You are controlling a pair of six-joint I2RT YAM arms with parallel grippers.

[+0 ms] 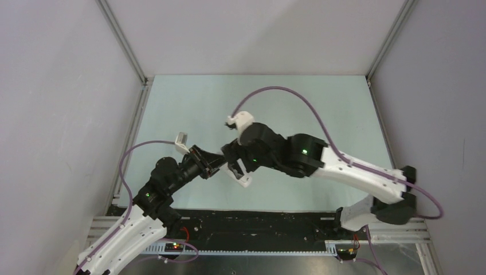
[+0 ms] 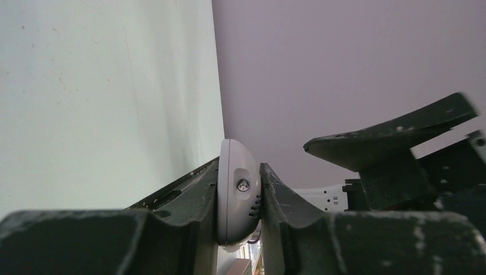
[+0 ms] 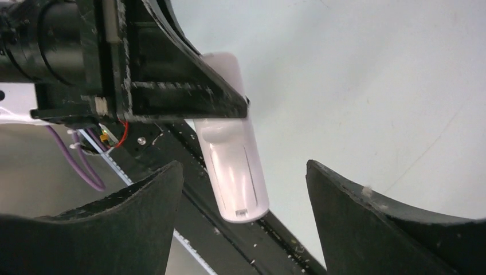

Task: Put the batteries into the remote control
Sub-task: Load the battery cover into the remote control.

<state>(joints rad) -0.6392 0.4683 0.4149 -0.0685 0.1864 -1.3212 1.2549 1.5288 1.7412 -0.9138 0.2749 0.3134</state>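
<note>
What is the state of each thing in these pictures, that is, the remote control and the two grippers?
Remote control: held in the air, clamped near one end, the other end free.
Left gripper: shut on the remote control.
Right gripper: open, above the remote, not touching it.

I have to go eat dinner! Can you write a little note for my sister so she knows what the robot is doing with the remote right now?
Left gripper: shut on the remote control, holding it up off the table.
Right gripper: open, holding nothing. The remote's free end sits below its fingers and touches neither.
Batteries: not in view in any camera.
Done: the remote is picked up and gripped.
Left: the pictures don't show whether any cells are inside, so check the back of the remote, find the batteries and load them.
</note>
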